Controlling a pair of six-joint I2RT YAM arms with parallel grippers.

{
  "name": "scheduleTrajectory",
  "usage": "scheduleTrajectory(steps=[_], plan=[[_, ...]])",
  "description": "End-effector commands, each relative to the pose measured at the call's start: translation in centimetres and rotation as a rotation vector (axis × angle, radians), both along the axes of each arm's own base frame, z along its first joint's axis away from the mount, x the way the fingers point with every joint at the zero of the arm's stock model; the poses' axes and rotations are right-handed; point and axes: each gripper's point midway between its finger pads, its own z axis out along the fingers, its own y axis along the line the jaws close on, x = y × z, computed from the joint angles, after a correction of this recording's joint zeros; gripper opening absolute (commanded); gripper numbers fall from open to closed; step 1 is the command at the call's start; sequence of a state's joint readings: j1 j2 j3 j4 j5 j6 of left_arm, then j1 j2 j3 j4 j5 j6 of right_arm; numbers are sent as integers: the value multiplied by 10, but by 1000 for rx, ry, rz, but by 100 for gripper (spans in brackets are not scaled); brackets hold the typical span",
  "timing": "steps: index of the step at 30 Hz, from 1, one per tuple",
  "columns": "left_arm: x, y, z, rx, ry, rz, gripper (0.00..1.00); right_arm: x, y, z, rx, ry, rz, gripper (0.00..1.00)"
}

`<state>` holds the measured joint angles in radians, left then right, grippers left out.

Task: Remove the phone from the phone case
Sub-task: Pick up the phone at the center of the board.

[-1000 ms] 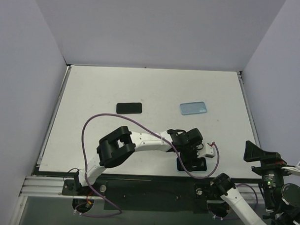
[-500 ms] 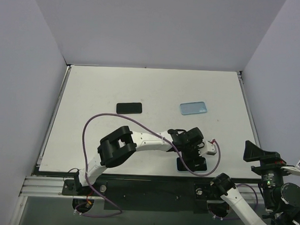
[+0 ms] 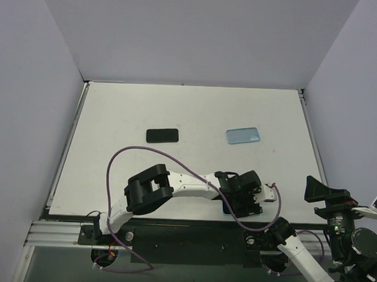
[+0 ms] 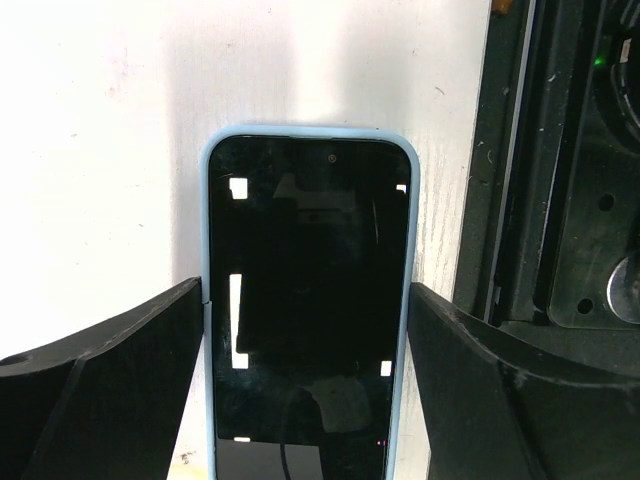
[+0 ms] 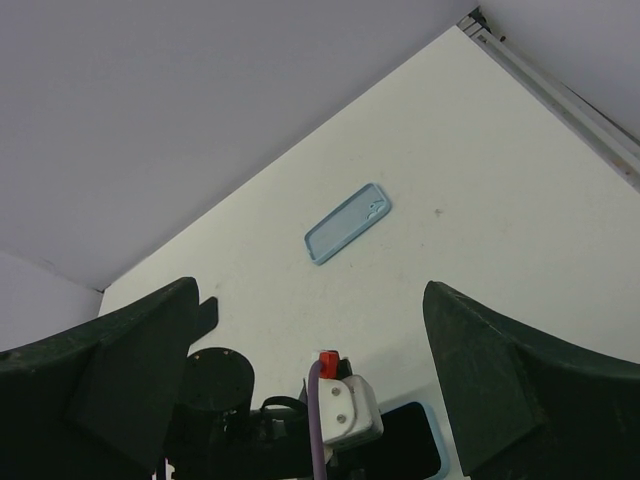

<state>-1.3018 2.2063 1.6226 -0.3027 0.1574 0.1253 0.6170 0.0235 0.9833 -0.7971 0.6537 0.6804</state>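
A black phone in a light blue case [image 4: 308, 300] lies flat at the table's near edge, next to the metal rail. My left gripper [image 4: 308, 292] straddles it, and its two black fingers [image 4: 120, 370] press the case's long sides. In the top view the left gripper [image 3: 242, 201] covers most of the cased phone [image 3: 226, 208]. The right wrist view shows a corner of the cased phone [image 5: 415, 440] below the left wrist. My right gripper [image 5: 310, 390] is open and empty, held in the air off the table's right near corner [image 3: 326, 192].
An empty light blue case [image 3: 243, 135] lies at the mid right of the table and also shows in the right wrist view [image 5: 347, 223]. A bare black phone [image 3: 162, 136] lies left of centre. A purple cable [image 3: 145, 153] loops over the left arm.
My left gripper has moved toward the near edge and come down over the cased phone, covering more of it. The right arm has not moved.
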Motion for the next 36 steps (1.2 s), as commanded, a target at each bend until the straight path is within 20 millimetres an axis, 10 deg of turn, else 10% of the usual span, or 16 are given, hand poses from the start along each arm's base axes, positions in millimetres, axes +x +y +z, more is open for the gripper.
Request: scheduleTrajectory(steps=[1,8,14,36], plan=[[6,74,-87,338,-43,23,83,8,6,0,-4,15,4,88],[5,89,-84,346,-34,-21,38,10,7,-1,-10,23,1,88],[30,82,-42,231,-87,63,0,12,7,-3,-14,30,-4,88],[126,175,74,-112,-234,794,0,65,58,-41,-85,229,42,85]])
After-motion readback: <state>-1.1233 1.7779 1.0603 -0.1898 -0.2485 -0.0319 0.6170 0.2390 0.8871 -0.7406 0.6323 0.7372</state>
